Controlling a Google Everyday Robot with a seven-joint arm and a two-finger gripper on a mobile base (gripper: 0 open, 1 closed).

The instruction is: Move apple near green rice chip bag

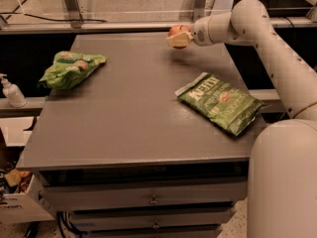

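Note:
A round red-orange apple (175, 30) is held in my gripper (177, 36) above the far right part of the grey table (129, 113). The gripper is shut on the apple, which is lifted clear of the surface. The green rice chip bag (70, 69), bright light green and wrinkly, lies at the table's left edge, far to the left of the gripper.
A flatter dark-green bag with white lettering (220, 102) lies at the right front of the table. A white pump bottle (11, 91) stands on a ledge to the left. Metal frame posts (72, 4) rise behind the table. Drawers (153, 200) are below.

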